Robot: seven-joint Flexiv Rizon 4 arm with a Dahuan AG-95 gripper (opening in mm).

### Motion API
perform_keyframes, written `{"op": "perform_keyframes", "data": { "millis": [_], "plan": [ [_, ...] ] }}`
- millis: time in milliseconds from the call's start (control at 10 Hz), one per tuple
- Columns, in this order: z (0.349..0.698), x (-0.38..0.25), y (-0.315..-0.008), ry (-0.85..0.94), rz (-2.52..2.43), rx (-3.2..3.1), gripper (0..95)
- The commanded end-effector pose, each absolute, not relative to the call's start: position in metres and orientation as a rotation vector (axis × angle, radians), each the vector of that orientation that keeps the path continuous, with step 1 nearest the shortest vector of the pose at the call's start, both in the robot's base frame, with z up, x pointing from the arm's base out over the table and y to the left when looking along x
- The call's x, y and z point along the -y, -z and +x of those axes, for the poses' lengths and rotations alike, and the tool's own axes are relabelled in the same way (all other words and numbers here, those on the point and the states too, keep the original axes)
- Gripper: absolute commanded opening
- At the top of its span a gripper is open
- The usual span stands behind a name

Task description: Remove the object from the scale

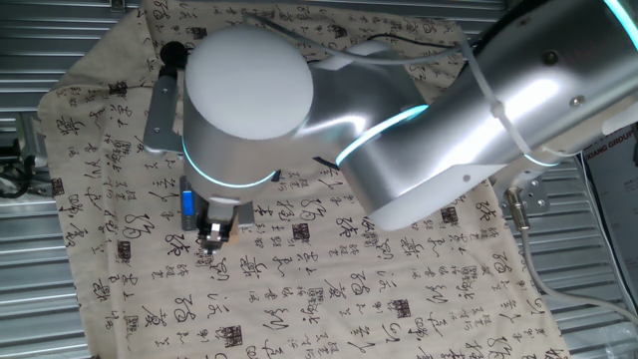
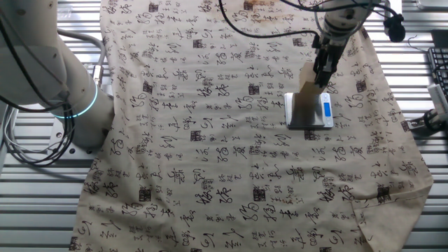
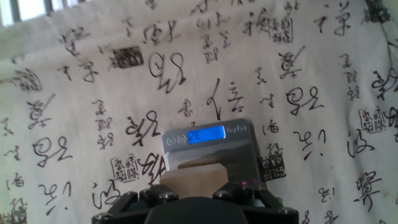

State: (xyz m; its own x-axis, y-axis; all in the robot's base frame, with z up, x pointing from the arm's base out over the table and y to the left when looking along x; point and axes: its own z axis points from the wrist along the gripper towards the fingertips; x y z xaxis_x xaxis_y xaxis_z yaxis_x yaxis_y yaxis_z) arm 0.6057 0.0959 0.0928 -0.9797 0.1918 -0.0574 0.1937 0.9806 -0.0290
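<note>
The grey scale [image 2: 308,115] lies on the patterned cloth, its blue strip [image 2: 327,108] on the right short edge. In the hand view the scale [image 3: 239,152] shows with its blue display [image 3: 206,134] lit. The object, a tan square block [image 2: 306,89], stands tilted on edge over the scale's platform, its lower edge close to or touching it. My gripper [image 2: 323,66] comes down from above and is shut on the block's upper part. In the hand view the block [image 3: 193,177] sits between my fingers [image 3: 155,198]. In one fixed view the arm hides most of the scale; my gripper [image 1: 214,234] shows below it.
A cream cloth [image 2: 210,140] with black calligraphy covers the table. Slatted metal table [image 2: 42,203] shows around it. The robot base [image 2: 63,91] stands at the left, and cables run over the cloth's far edge. A black knob [image 1: 174,52] sits on the robot arm.
</note>
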Motion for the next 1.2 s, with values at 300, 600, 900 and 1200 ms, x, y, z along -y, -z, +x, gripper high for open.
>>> {"op": "perform_keyframes", "data": {
  "millis": [300,600,900,1200],
  "plan": [
    [0.608,-0.110,-0.095,0.037,0.229,-3.077,0.0],
    [0.608,-0.119,-0.094,0.028,0.165,-3.074,0.0],
    [0.605,-0.130,-0.088,0.049,0.170,-3.068,0.0],
    [0.603,-0.132,-0.087,0.056,0.176,-3.063,0.0]
  ]
}}
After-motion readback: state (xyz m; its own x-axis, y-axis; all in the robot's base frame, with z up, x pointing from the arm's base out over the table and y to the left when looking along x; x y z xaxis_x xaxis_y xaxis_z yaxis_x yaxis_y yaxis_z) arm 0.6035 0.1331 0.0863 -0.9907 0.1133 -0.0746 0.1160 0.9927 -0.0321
